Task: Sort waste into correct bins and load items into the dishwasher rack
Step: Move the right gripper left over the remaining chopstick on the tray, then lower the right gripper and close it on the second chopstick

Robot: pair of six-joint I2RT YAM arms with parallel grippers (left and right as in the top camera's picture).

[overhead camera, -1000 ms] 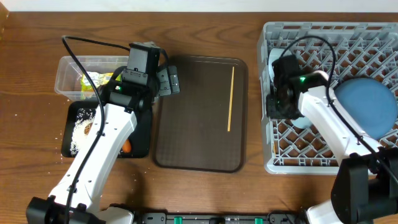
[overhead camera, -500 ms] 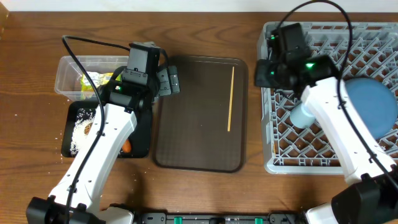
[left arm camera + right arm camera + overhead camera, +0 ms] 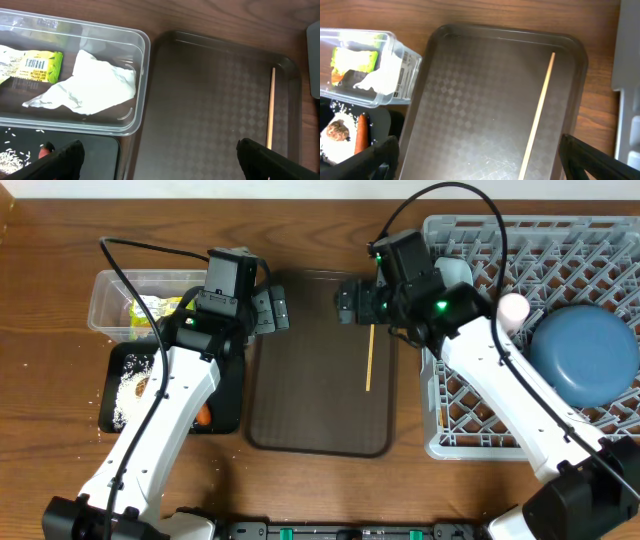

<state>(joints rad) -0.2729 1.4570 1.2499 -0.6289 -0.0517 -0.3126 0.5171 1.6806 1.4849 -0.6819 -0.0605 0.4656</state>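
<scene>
Back from the large grey pegged dishwasher rack (image 3: pixel 600 240), which holds the round blue plate (image 3: pixel 585 360), the right gripper (image 3: pixel 350 300) hangs spread wide and empty over the dark brown serving tray (image 3: pixel 310 400). A thin wooden chopstick (image 3: pixel 371 340) lies on the tray just below it, probably the next pickup. The left gripper (image 3: pixel 268 312) stands open beside the clear plastic tub (image 3: pixel 100 290).

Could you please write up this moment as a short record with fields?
Serving tray: one chopstick on it, toward its right side
Clear tub: wrapper and napkin inside
Black tray: rice, carrot stick, brown lump
Rack: blue plate, pink cup
Left fingers: open, empty, above the serving tray's left edge
Right fingers: open, empty, above the serving tray's far end
</scene>
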